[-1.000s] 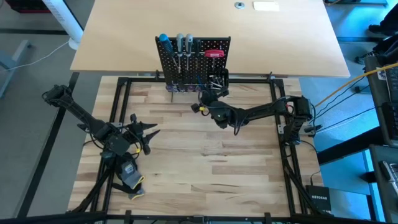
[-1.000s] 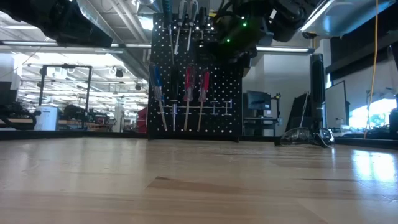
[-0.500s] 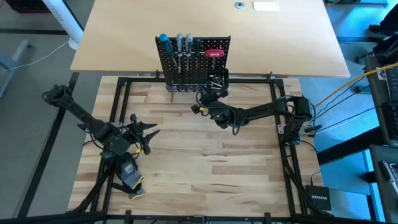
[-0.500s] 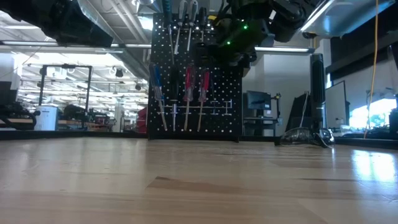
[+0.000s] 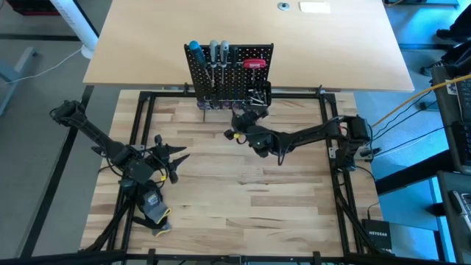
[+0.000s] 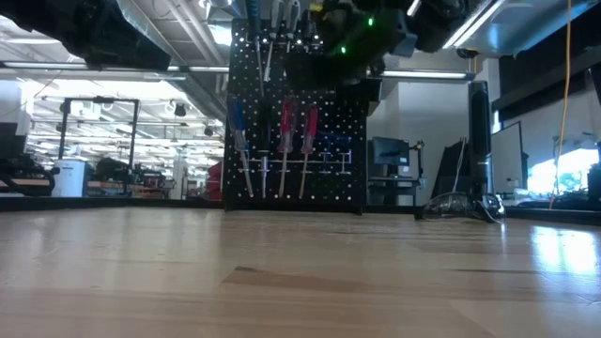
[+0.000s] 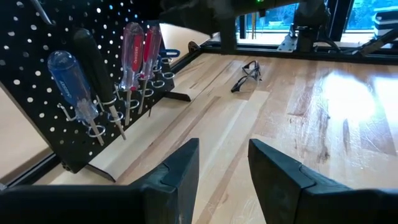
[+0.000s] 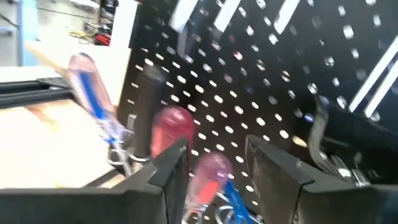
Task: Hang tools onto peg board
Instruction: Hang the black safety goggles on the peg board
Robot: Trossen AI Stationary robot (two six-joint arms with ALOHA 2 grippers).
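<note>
The black peg board (image 5: 228,72) stands upright at the table's far edge. On its hooks hang a blue-handled screwdriver (image 7: 71,79), a black-handled one (image 7: 93,59), two red-handled ones (image 7: 132,48) and a blue tool. More tools stick up along its top (image 5: 213,50), and its small bin (image 5: 257,94) holds silver bits. My right gripper (image 8: 217,155) stands open just in front of the board, before a red handle (image 8: 210,173). My left gripper (image 7: 222,155) waits open over the table's left part (image 5: 179,156), with nothing between its fingers.
A black-and-yellow glove (image 5: 154,212) lies at the near left. A pair of safety glasses (image 7: 247,71) lies on the wood to the right of the board. A tan tabletop (image 5: 331,51) stretches behind the peg board. The middle of the work table is bare wood.
My right gripper has drawn back a little from the peg board, toward the table's near edge and slightly to the left. A blue tool now hangs on the board's right hooks.
</note>
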